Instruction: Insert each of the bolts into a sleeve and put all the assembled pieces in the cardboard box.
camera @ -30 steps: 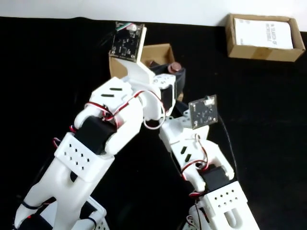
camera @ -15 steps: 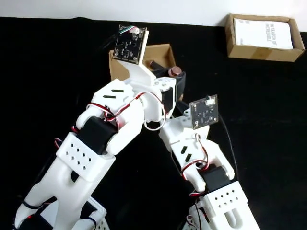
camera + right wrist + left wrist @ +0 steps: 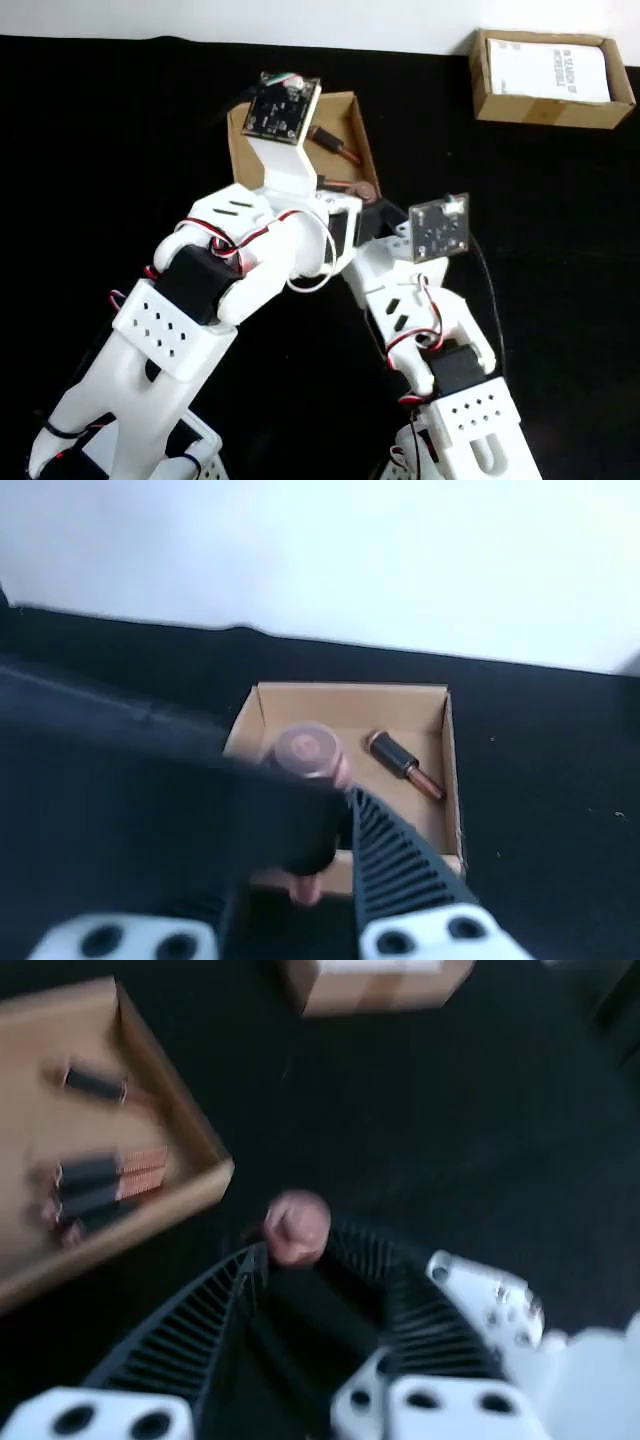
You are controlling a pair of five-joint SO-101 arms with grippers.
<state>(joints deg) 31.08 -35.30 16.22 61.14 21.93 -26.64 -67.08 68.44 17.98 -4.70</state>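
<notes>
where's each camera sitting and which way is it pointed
High view: fixed above the table, looking down on both arms and the cardboard box.
Left wrist view: on the left arm, looking along the left claw, opening around the bolt, box beside.
Right wrist view: on the right arm, facing the box over the right claw.
Shared: both wrist views show the bolt and box.

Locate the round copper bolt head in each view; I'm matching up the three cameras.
High view: the bolt head sits at the cardboard box's near right corner.
Left wrist view: bolt head mid-picture, just outside a box corner.
Right wrist view: bolt head mid-picture, in front of the box.
Shared landmark: the cardboard box.
</notes>
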